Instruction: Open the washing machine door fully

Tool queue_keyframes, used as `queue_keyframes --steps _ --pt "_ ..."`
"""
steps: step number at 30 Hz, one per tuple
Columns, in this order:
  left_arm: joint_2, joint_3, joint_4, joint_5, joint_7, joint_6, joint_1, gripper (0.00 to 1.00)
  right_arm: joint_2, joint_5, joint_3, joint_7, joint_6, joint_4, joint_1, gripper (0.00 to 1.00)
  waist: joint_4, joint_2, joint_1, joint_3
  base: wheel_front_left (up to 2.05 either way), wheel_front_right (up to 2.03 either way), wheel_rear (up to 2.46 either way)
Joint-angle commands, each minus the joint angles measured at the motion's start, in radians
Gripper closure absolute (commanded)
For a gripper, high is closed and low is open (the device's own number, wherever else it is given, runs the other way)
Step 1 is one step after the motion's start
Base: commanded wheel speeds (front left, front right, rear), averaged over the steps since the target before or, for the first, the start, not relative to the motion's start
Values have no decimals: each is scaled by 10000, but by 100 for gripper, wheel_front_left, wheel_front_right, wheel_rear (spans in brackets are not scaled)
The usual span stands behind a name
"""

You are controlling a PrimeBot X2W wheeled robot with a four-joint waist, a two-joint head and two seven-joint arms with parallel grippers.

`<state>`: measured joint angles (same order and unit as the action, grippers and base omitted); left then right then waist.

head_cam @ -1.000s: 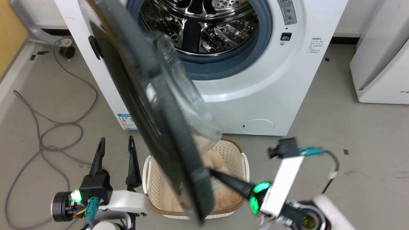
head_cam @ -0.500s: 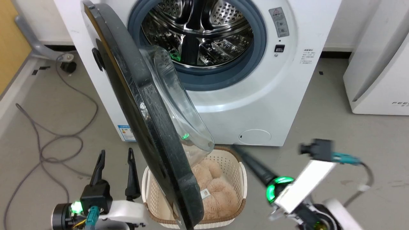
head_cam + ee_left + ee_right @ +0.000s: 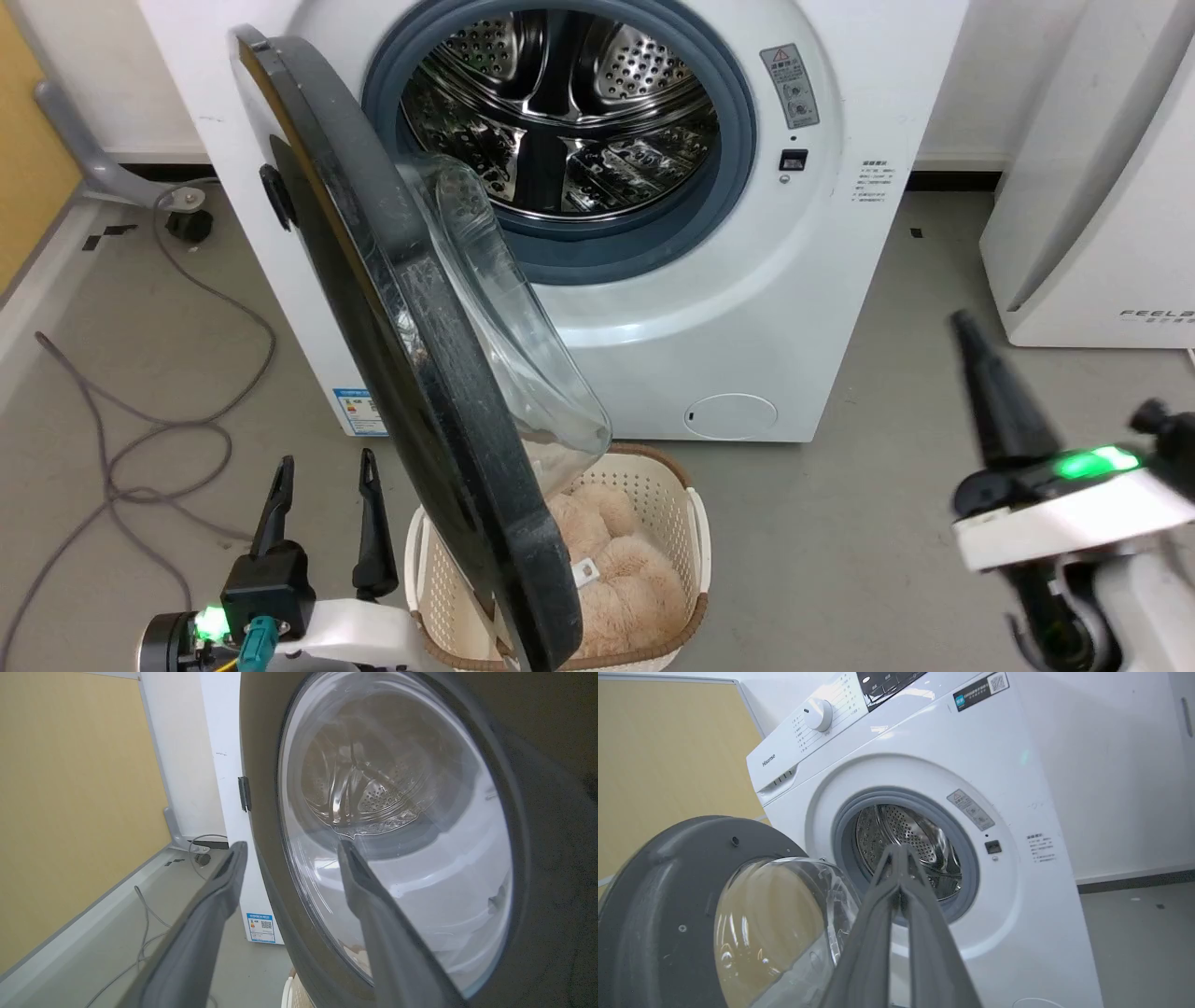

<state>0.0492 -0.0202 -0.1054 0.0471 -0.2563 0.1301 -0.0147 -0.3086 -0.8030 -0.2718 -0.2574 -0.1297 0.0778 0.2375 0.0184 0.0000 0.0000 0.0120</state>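
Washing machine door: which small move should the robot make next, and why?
Probably bring the right pincer, now shut and well apart from it, to the inner rim of the washing machine door and push leftward. The door juts out toward the robot rather than lying back beside the washing machine, so it seems not fully open.

grey floor (image 3: 887, 485), smooth, few small black marks (image 3: 918, 232). white washing machine (image 3: 747, 308) stands on it at back centre. cream perforated basket (image 3: 695, 523) just before machine, beige plush (image 3: 607, 569) inside. grey cable (image 3: 121, 439) loops across floor at left. white appliance (image 3: 1074, 252) stands at right, apart from machine.
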Motion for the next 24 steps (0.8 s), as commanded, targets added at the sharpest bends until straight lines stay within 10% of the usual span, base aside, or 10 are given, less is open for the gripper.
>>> queue_keyframes --steps 1,9,24 --pt "10 33 7 -41 -55 13 153 0 223 744 429 -36 -10 -110 -217 100 -27 0 0 -7 0 0 0" --pt "10 73 38 -53 -55 5 166 0 1220 5128 2590 -41 -10 -848 -1228 100 -43 0 0 -10 0 0 0" --pt "10 81 4 -47 -55 -21 150 0 2212 6831 2871 -43 -10 -394 -2957 100 123 0 0 18 0 0 0"
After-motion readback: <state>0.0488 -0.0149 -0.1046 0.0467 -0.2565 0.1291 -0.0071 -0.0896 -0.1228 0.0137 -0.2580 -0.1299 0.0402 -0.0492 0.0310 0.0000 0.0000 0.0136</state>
